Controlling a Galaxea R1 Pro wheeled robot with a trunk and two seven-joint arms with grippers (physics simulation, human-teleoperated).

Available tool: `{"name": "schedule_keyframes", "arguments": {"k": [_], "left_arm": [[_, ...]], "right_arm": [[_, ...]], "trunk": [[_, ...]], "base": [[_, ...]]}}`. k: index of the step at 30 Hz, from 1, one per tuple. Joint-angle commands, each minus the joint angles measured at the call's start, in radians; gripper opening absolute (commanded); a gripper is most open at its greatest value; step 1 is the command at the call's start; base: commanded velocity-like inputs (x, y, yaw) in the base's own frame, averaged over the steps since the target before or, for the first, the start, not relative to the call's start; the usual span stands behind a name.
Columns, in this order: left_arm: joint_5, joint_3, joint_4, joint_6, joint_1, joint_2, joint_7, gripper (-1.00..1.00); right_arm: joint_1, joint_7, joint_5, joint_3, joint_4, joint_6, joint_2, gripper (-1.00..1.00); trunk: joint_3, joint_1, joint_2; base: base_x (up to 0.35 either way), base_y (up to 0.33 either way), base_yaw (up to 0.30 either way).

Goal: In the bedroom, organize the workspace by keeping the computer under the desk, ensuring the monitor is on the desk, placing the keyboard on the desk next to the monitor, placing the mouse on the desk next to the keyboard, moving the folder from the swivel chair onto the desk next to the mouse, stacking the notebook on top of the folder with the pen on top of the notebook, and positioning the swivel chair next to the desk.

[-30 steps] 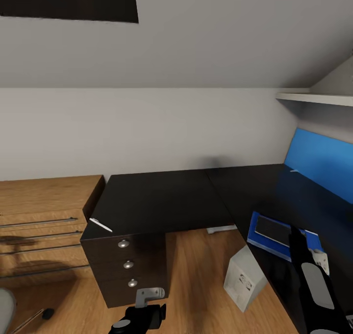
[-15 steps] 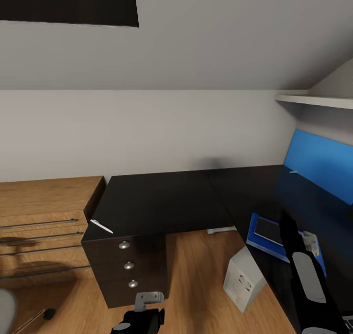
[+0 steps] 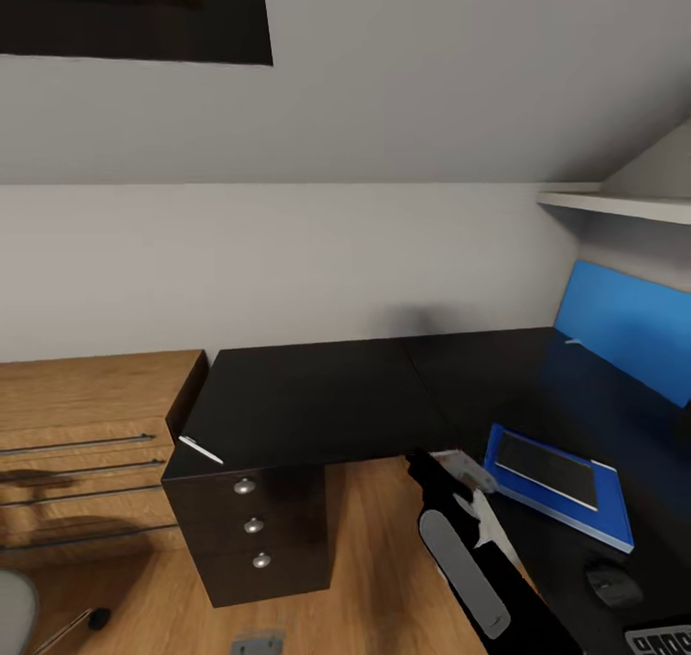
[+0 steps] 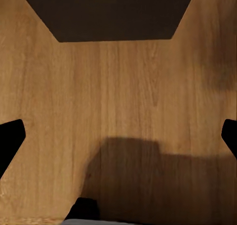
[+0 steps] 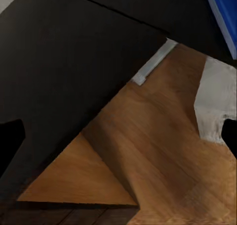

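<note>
The black L-shaped desk [image 3: 317, 396] fills the middle of the head view. On its right wing lies the blue folder [image 3: 600, 516] with the grey notebook [image 3: 545, 467] on top. The dark mouse [image 3: 612, 586] sits nearer me, and the keyboard [image 3: 662, 641] shows at the corner. A white pen [image 3: 200, 448] lies on the desk's left front corner. My right gripper [image 3: 422, 468] hangs open at the desk's inner edge, left of the folder, above the computer [image 5: 217, 106]. The left gripper [image 4: 118, 141] is open over bare wooden floor before the drawers [image 4: 116, 12].
A wooden dresser [image 3: 86, 424] stands against the desk's left side. The swivel chair [image 3: 10, 607] shows as a grey seat edge and a caster at the lower left. A blue wall panel [image 3: 624, 328] and a white shelf [image 3: 614, 204] are at the right.
My right arm has swung left, from above the folder and notebook to the desk's inner edge, uncovering the mouse and keyboard. The left gripper has sunk toward the bottom edge. The view tilted slightly.
</note>
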Motion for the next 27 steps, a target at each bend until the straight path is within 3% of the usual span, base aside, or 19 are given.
{"name": "schedule_keyframes", "arguments": {"k": [1, 2, 3, 4, 6, 10, 17, 18, 20, 22, 24, 27], "left_arm": [[0.000, -0.003, 0.015, -0.005, -0.001, 0.000, 0.007, 1.00], [-0.003, -0.004, 0.037, -0.017, -0.001, -0.001, 0.007, 1.00], [-0.004, -0.004, 0.046, -0.021, -0.001, -0.001, 0.007, 1.00], [-0.007, -0.005, 0.069, -0.033, -0.001, -0.002, 0.006, 1.00], [-0.008, -0.006, 0.079, -0.037, -0.001, -0.002, 0.005, 1.00], [-0.008, -0.006, 0.084, -0.040, -0.001, -0.001, 0.005, 1.00], [-0.007, -0.004, 0.086, -0.062, -0.001, 0.001, 0.005, 1.00], [-0.007, -0.004, 0.086, -0.074, -0.001, 0.001, 0.005, 1.00], [-0.006, -0.004, 0.086, -0.094, -0.001, 0.002, 0.005, 1.00], [-0.006, -0.004, 0.086, -0.098, -0.001, 0.002, 0.005, 1.00], [-0.006, -0.001, 0.086, -0.100, -0.001, 0.002, 0.008, 1.00], [-0.005, 0.004, 0.087, -0.101, -0.001, 0.006, 0.009, 1.00]], "right_arm": [[-0.002, -0.035, 0.006, 0.033, -0.003, 0.009, 0.002, 1.00], [-0.002, -0.076, 0.021, 0.073, -0.005, 0.012, 0.006, 1.00], [-0.002, -0.091, 0.032, 0.087, -0.007, 0.012, 0.007, 1.00], [-0.002, -0.132, 0.083, 0.121, -0.022, 0.009, 0.011, 1.00], [-0.001, -0.142, 0.101, 0.104, -0.071, -0.017, 0.009, 1.00], [0.003, -0.146, 0.087, 0.085, -0.092, -0.095, -0.002, 1.00], [0.032, -0.147, 0.081, 0.106, -0.079, -0.139, -0.011, 1.00], [0.041, -0.147, 0.082, 0.122, -0.077, -0.141, -0.016, 1.00], [0.055, -0.143, 0.130, 0.214, -0.073, -0.146, -0.060, 1.00], [0.056, -0.142, 0.161, 0.241, -0.073, -0.145, -0.077, 1.00], [0.058, -0.138, 0.220, 0.276, -0.074, -0.145, -0.100, 1.00], [0.058, -0.137, 0.253, 0.292, -0.076, -0.147, -0.110, 1.00]], "trunk": [[0.002, -0.004, 0.007], [0.005, -0.008, 0.014], [0.008, -0.012, 0.021], [0.012, -0.015, 0.028], [0.018, -0.023, 0.042], [0.030, -0.038, 0.070], [0.052, -0.065, 0.119], [0.055, -0.069, 0.126], [0.062, -0.077, 0.140], [0.065, -0.081, 0.147], [0.065, -0.081, 0.147], [0.065, -0.081, 0.147]], "base": [[0.000, 0.000, 0.000], [0.000, 0.000, 0.000], [0.000, 0.000, 0.000], [0.000, 0.000, 0.000], [0.000, 0.000, 0.000], [0.000, 0.000, 0.000], [0.000, 0.000, 0.000], [0.000, 0.000, 0.000], [0.000, 0.000, 0.000], [0.000, 0.000, 0.000], [0.000, 0.000, 0.000], [0.000, 0.000, 0.000]]}}
